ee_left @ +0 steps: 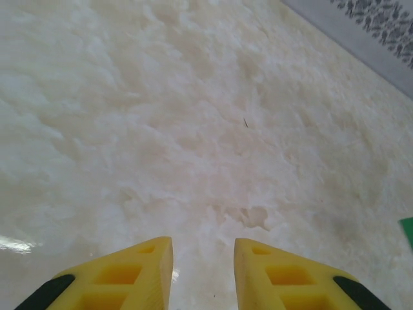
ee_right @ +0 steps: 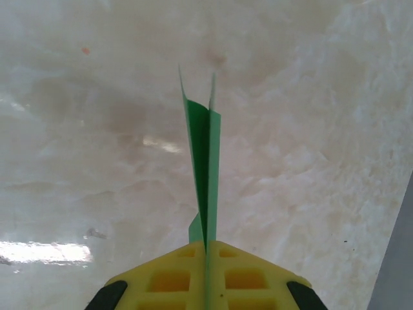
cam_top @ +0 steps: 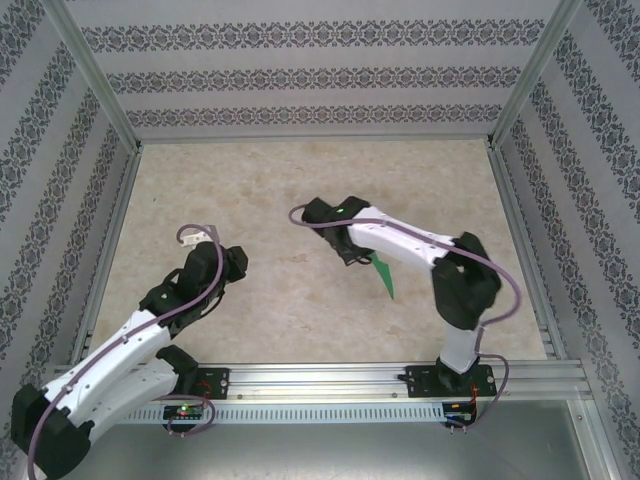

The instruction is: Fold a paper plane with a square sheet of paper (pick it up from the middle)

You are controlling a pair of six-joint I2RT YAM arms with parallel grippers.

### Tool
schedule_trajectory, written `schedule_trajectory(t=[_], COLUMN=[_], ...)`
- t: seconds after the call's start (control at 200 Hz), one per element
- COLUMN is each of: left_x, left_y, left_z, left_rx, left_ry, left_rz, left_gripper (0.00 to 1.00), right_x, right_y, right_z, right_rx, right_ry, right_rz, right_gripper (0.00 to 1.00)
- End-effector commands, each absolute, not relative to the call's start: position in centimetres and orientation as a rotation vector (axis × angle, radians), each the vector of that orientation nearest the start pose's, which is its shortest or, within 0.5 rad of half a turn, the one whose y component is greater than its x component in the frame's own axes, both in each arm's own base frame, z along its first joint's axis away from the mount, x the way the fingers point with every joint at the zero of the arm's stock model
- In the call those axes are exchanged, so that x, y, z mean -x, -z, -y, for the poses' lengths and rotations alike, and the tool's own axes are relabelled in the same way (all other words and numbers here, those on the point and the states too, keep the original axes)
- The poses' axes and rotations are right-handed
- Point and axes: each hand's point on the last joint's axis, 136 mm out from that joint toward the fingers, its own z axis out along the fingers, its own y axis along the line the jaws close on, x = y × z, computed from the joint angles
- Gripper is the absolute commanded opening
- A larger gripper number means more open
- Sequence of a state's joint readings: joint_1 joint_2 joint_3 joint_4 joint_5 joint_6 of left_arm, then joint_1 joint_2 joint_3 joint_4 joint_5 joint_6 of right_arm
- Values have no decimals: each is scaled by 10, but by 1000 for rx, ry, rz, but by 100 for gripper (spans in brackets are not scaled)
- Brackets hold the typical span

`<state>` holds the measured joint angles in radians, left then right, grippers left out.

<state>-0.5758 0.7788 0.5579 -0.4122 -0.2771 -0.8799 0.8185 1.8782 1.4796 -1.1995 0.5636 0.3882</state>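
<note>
My right hand (ee_right: 206,245) is clamped on the paper plane (ee_right: 204,168) at its centre fold, over mid tabletop (ee_right: 310,161); left hand (ee_left: 203,252) parted, empty. It's likely featherlight, floppy, crushable: I'd grip the folded spine.

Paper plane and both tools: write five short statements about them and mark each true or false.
1. The right tool is shut on the paper plane. True.
2. The left tool grips a wing of the paper plane. False: it stands open above the table, holding nothing.
3. The paper is folded narrow, not a flat square. True.
4. The paper plane is white. False: it is bright green.
5. In the top view, the left tool sits to the right of the paper plane. False: it sits to the left of it.
</note>
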Motion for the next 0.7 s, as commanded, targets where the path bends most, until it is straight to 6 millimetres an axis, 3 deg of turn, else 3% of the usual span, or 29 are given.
schedule_trajectory(t=[0.0, 0.1, 0.245, 0.34, 0.435, 0.555, 0.644, 0.694], left_x=[-251, -246, -243, -243, -243, -240, -240, -240], left_y=[-162, -161, -160, -161, -162, -159, -158, -156], left_z=[85, 79, 78, 80, 81, 79, 82, 86], left_rx=[572, 575, 571, 560, 550, 556, 550, 536], left_ry=[422, 413, 418, 423, 425, 413, 430, 451], left_rz=[-2125, -2114, -2113, -2118, -2120, -2136, -2147, -2156], left_gripper=[34, 36, 37, 37, 37, 37, 39, 39], right_x=[-300, -299, -286, -280, -273, -266, -266, -266], right_y=[-94, -78, -53, -43, -37, -47, -79, -96], right_z=[-208, -241, -295, -315, -331, -354, -363, -365], right_rx=[654, 677, 690, 685, 678, 685, 653, 636], right_ry=[809, 805, 597, 506, 385, 167, -30, -161], right_rz=[-2667, -2662, -2745, -2781, -2827, -2851, -2793, -2767], right_gripper=[6, 6, 10, 13, 25, 34, 52, 55])
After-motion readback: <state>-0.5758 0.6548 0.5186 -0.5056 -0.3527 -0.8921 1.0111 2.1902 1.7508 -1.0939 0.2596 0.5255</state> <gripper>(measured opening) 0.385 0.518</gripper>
